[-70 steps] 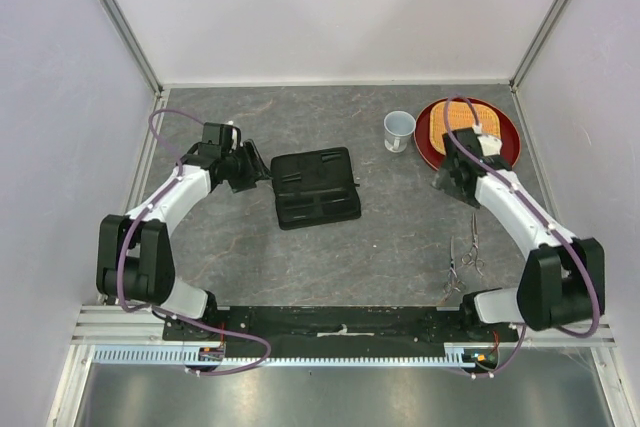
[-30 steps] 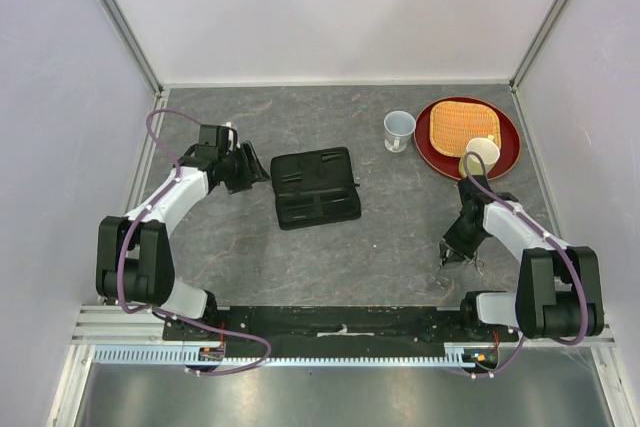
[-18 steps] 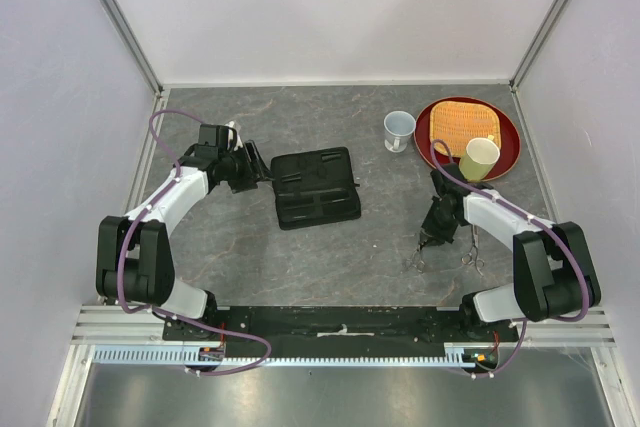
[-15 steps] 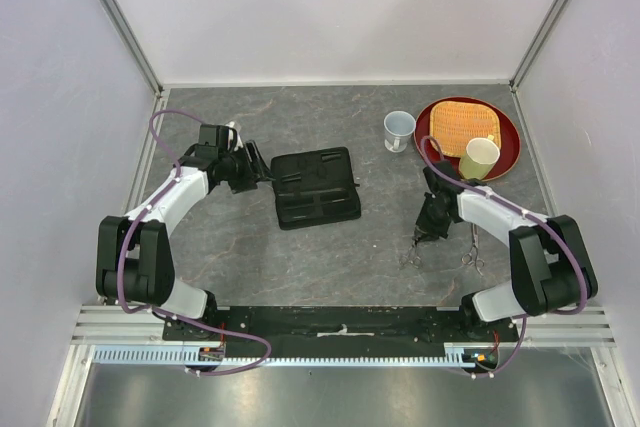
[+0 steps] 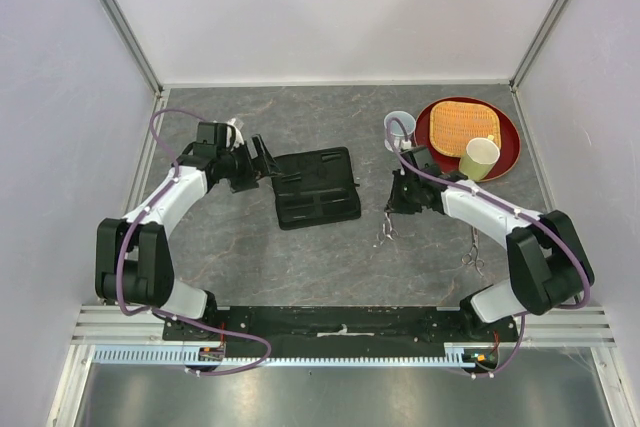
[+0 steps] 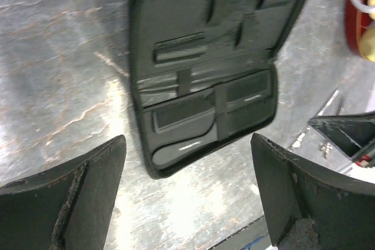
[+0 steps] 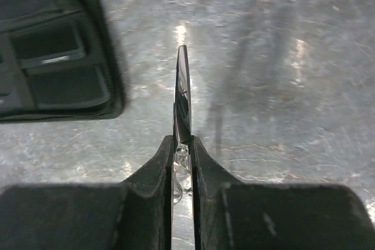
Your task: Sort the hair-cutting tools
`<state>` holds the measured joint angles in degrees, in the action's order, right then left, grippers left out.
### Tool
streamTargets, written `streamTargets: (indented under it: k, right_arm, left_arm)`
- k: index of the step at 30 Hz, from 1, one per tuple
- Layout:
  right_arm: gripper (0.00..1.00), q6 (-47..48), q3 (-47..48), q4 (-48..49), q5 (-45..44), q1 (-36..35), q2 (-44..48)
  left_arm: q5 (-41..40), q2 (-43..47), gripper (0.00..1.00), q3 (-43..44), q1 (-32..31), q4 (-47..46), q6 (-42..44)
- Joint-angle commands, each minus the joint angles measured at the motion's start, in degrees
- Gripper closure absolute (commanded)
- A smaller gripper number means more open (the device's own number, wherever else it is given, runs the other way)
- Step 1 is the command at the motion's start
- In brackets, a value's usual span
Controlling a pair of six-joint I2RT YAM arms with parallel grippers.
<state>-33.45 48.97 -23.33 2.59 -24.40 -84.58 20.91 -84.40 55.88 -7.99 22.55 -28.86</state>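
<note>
Grey marbled tabletop (image 5: 320, 257) lies under slim silver scissors (image 7: 182, 95), blades together, pinched edge-on in the right gripper (image 7: 182, 144) just right of the open black case (image 5: 316, 187). A second pair (image 5: 472, 259) lies well to the right. Left gripper (image 5: 262, 159) gapes at the case's left edge. A second ago the held scissors lay beside that pair, and the left jaws were narrower.

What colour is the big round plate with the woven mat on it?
The plate is dark red. The top external view shows it best.
</note>
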Motion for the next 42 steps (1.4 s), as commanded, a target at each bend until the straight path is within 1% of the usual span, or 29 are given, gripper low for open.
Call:
streamTargets:
  k: [1, 3, 4, 6, 7, 10, 13, 14, 17, 20, 22, 25, 28, 29, 32, 33, 39, 42]
  right_arm:
    - [1.0, 3.13, 3.32, 7.94, 2.94, -2.49, 2.75]
    - [1.0, 4.35, 3.76, 9.7, 4.96, -3.63, 3.01]
    - [1.0, 4.8, 3.94, 11.54, 5.84, -3.98, 3.19]
    - [1.0, 6.11, 4.55, 13.48, 8.3, -5.21, 3.28]
    - [1.0, 6.55, 4.9, 15.14, 9.18, -5.74, 3.19]
    - [1.0, 8.31, 6.57, 17.7, 12.43, -7.67, 1.96]
    - [1.0, 9.89, 9.29, 19.02, 14.54, -10.39, -0.32]
    - [1.0, 10.25, 9.91, 19.29, 14.98, -11.88, -0.76]
    - [1.0, 11.21, 13.59, 19.9, 15.78, -14.78, -2.61]
    - [1.0, 12.09, 15.97, 19.99, 15.17, -17.33, -4.1]
    - [1.0, 12.53, 16.5, 20.26, 14.2, -18.48, -4.72]
    - [1.0, 12.71, 17.12, 20.17, 13.41, -20.24, -4.99]
    - [1.0, 13.06, 17.04, 20.17, 12.18, -21.3, -4.72]
    - [1.0, 12.97, 16.86, 20.17, 11.65, -21.56, -4.55]
    - [1.0, 13.32, 17.04, 19.91, 10.51, -22.18, -4.37]
    - [1.0, 13.33, 16.95, 19.9, 9.98, -22.18, -4.46]
    - [1.0, 13.41, 17.74, 19.99, 8.31, -22.88, -5.07]
    - [1.0, 13.24, 17.91, 19.99, 7.87, -23.14, -5.16]
  left_arm:
    - [11.76, 3.1, 0.07, -0.41, 0.17, -8.73, -2.59]
    - [14.68, 3.8, 0.08, -1.82, 0.08, -11.54, -3.22]
    - [17.82, 3.98, 0.08, -2.17, 0.08, -14.17, -3.65]
    - [21.0, 4.59, 0.11, -3.05, -0.01, -17.17, -4.18]
    - [24.15, 4.68, 0.12, -3.4, -0.18, -19.79, -4.53]
    - [28.12, 4.68, 0.15, -3.76, -1.06, -22.19, -4.89]
    - [29.98, 3.98, 0.19, -3.41, -2.55, -24.39, -5.41]
    - [30.24, 3.72, 0.22, -3.15, -2.99, -25.0, -5.68]
    - [30.6, 2.75, 0.25, -2.62, -4.75, -26.58, -6.47]
    - [31.92, 2.92, 0.26, -3.66, -6.6, -29.65, -5.07]
    - [30.51, 3.01, 0.26, -3.93, -7.48, -30.19, -3.49]
    - [27.61, 2.93, 0.28, -3.76, -7.48, -27.65, -2.08]
    - [27.52, 3.19, 0.38, -3.93, -7.65, -26.68, -0.94]
    - [27.61, 3.1, 0.44, -3.93, -7.74, -26.15, -0.24]
    - [27.43, 3.19, 0.51, -3.76, -7.83, -22.9, 2.49]
    - [27.52, 3.36, 0.51, -3.93, -7.83, -21.42, 2.84]
    - [26.65, 4.59, 0.5, -5.43, -8.71, -20.7, 3.55]
    - [26.21, 4.6, 0.54, -5.6, -9.06, -20.7, 3.55]
